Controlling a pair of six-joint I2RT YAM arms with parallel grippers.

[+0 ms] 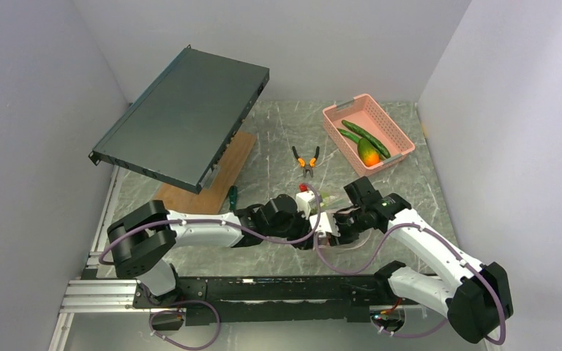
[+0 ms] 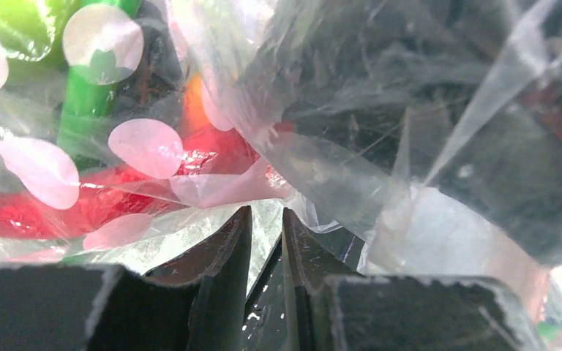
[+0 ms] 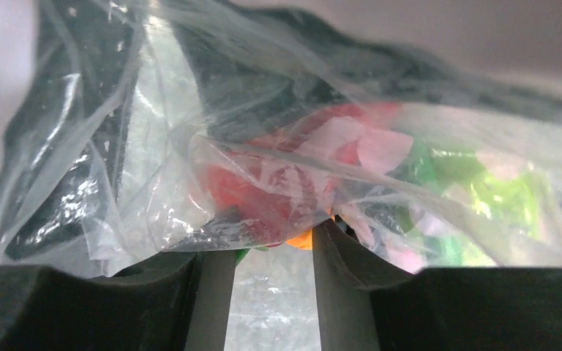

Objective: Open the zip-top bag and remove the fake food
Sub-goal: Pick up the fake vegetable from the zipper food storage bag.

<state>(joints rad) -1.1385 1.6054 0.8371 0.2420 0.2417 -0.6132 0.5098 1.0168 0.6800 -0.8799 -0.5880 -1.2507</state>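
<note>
Crumpled zip-top bag (image 3: 154, 146), axis unclear, holds red and green fake food (image 3: 263, 197). Left gripper (image 2: 267, 219) is open beside its film; right gripper (image 3: 274, 234) is closing on it. Pink basket (image 1: 394, 121) holds cucumbers (image 1: 362, 131) and a mango (image 1: 368, 153).

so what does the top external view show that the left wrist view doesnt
Only the top external view: the pink basket holding cucumbers and a mango, the orange-handled pliers, and the dark flat case tilted over a wooden board.
Only the left wrist view: the left claw open beside a fold of clear film, and pale pink dots on the plastic.
Both: the zip-top bag with a red piece inside.
</note>
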